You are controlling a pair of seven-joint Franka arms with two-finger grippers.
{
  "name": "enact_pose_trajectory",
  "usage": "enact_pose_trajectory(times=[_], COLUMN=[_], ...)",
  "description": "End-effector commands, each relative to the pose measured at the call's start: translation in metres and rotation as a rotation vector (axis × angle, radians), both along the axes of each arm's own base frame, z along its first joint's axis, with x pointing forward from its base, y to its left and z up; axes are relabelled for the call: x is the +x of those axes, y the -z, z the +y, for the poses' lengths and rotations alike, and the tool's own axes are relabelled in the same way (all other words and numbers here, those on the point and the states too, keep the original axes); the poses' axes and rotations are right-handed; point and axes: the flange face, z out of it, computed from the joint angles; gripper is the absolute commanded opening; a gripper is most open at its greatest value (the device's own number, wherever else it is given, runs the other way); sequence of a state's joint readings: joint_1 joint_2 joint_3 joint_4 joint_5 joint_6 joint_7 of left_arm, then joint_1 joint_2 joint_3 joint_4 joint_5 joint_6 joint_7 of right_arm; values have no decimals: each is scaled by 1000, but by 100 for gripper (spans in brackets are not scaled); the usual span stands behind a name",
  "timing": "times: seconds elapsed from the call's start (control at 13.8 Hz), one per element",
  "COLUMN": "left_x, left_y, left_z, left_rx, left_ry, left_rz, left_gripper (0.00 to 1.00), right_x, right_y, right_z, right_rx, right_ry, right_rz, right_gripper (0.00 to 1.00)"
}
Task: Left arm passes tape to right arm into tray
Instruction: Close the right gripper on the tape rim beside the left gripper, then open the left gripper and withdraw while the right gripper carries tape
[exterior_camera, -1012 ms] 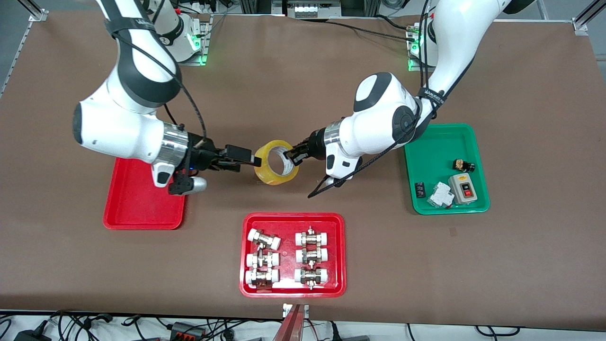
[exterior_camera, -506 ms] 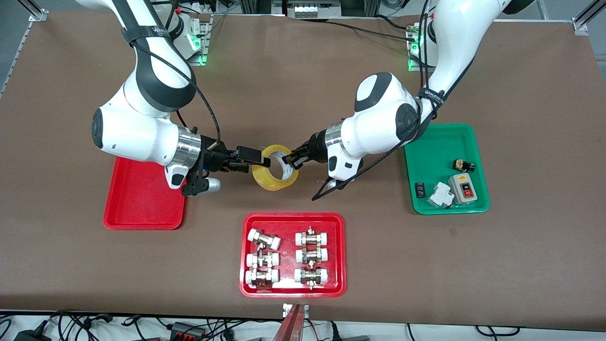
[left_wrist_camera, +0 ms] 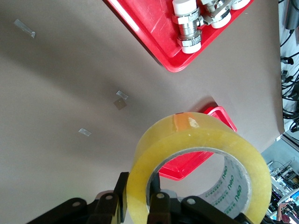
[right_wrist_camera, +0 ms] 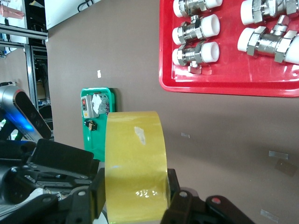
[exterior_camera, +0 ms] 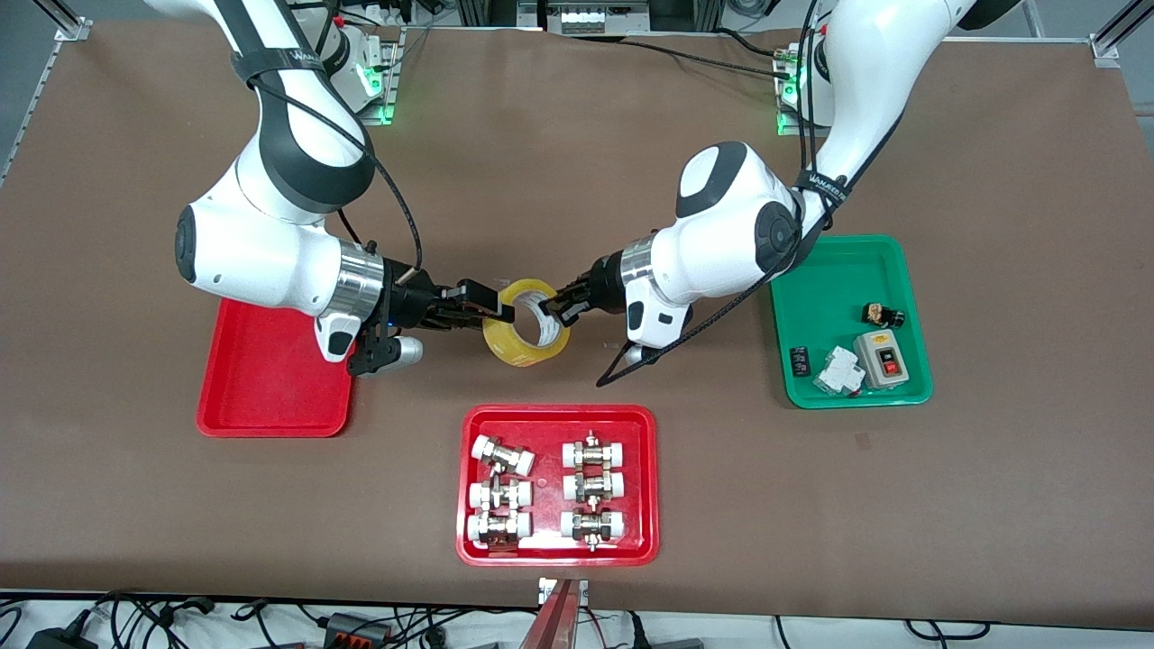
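Observation:
The yellow tape point(exterior_camera: 526, 348) hangs in the air over the middle of the table, held from both ends. My left gripper point(exterior_camera: 561, 308) is shut on the roll's wall, one finger inside the core and one outside, as the left wrist view shows point(left_wrist_camera: 138, 191) with the tape point(left_wrist_camera: 196, 135). My right gripper point(exterior_camera: 493, 311) is shut across the roll's width, its fingers against both flat sides, seen in the right wrist view point(right_wrist_camera: 135, 186) with the tape point(right_wrist_camera: 135, 149). The plain red tray point(exterior_camera: 270, 401) lies empty under the right arm's wrist.
A red tray of metal fittings point(exterior_camera: 557, 550) lies nearer to the front camera than the tape. A green tray point(exterior_camera: 843, 270) with a switch box and small parts lies toward the left arm's end. Bits of tape are stuck on the tabletop.
The right gripper moved slightly at the roll and its fingers closed on the roll's sides. The left gripper kept hold of the tape, shifting slightly.

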State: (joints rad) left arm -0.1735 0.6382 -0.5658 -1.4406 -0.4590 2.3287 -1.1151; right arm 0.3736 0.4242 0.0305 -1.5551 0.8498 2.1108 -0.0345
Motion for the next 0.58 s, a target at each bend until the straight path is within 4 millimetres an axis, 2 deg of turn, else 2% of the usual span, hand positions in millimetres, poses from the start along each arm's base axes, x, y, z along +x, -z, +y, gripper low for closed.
enact_pose_trajectory(times=[0.0,0.07,0.14,0.29,0.36,0.43,0.51], left_x=[4,4,4,20,31,39,45], left_y=[-10,-11,-13,-33,-41,-46,-52], left_z=[-3,-3,-3,14,36,58,80], left_rx=[-29,-30,-31,-50,-46,-32,-19], left_ry=[-16,-15,-10,-49,-63,-57,-51], left_rz=[1,-2,-10,-28,-28,-8,17], left_gripper=[8,27,99,100,100,100,100], right_x=[4,4,4,7,12,17,24], right_y=[-7,-7,-7,-19,-31,-32,-31], right_z=[3,3,3,2,-1,-10,-28], right_rx=[15,15,16,23,31,27,23], right_ry=[1,4,6,11,12,21,43], right_rz=[-20,-18,-17,-35,-52,-57,-59], right_gripper=[0,0,0,0,0,0,0])
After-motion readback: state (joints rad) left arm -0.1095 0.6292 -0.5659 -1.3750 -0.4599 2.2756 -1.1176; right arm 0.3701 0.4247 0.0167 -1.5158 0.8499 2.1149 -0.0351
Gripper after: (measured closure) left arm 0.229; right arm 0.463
